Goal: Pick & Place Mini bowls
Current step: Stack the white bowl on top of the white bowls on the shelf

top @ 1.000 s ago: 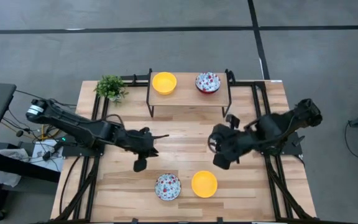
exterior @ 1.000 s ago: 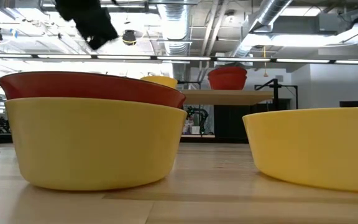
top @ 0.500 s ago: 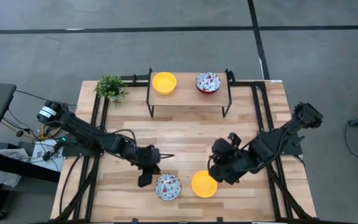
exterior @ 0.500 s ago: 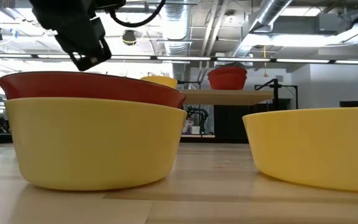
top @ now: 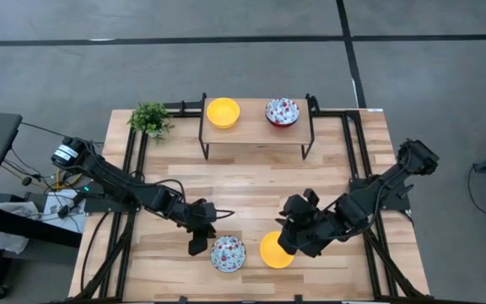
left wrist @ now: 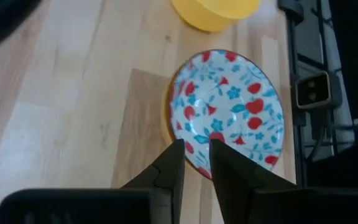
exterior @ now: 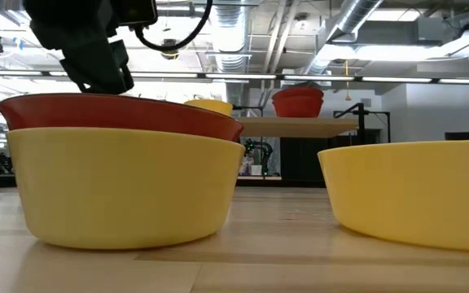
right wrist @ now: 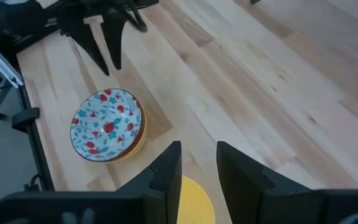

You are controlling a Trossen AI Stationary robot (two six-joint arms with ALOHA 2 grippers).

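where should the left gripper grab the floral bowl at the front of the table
Probably the rim of the floral bowl, from above on its near edge. It sits upright and open, nested in a yellow one, and the left gripper is only part open, still above and beside the bowl.

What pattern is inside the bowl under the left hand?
White with red and blue flowers, on the patterned mini bowl; the left wrist view shows it best.

Premises present as an industrial lab or workshop hall: grey concrete floor (top: 251, 76) marked with dark lines, exposed silver ducting (exterior: 357, 20) and pipework on an open ceiling, strip lighting (exterior: 316, 79) overhead, and a wooden workbench (top: 251, 181) on a black metal frame (cabling trails at one side).
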